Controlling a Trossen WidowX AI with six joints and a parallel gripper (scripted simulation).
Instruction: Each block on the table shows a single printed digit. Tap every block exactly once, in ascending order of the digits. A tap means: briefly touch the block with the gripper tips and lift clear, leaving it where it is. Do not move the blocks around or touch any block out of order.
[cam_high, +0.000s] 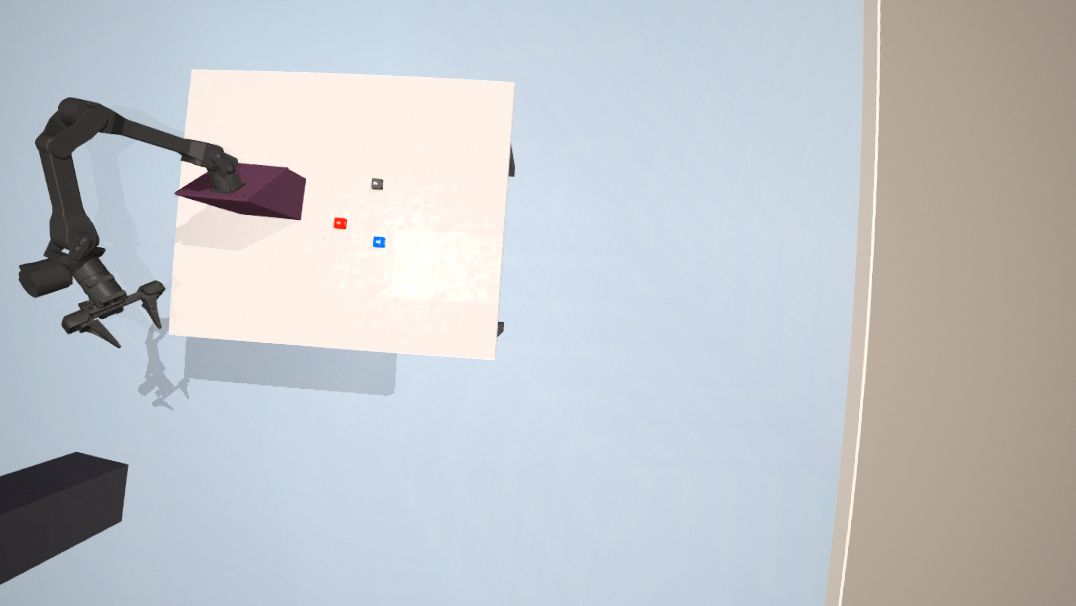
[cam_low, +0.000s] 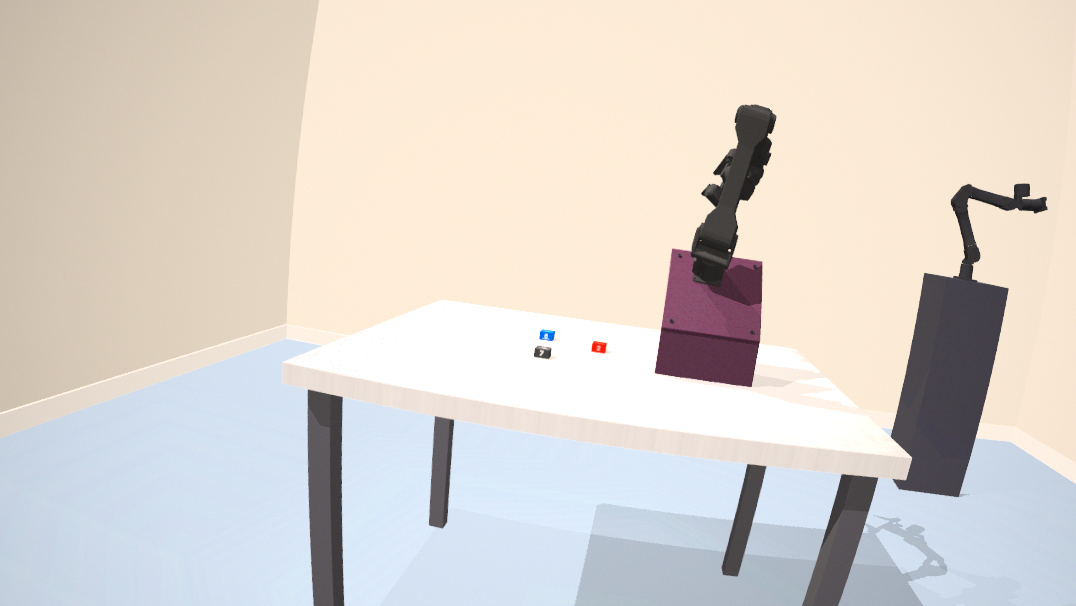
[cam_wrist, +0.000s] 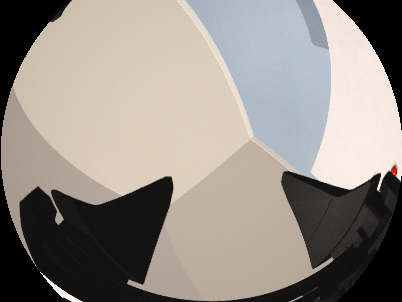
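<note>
Matt pale table top (cam_low: 466, 391); speckled matt maroon pedestal (cam_low: 704, 331)

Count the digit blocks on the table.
3. Red block nearest the maroon base; blue block just beyond it; dark block across from the blue. Nothing seems hidden.

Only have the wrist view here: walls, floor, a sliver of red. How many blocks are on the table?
Observer: Three: a red block, a blue block and a dark grey block, set apart from each other near the middle of the table.
Operator: Digits?
Observer: The exterior view shows a 7 on the dark grey block. The other two digits are too small to read.
Operator: Where's the gripper?
Observer: The gripper is open and holds nothing. In the top view it shows beyond the table's edge, well away from all three blocks.
</note>
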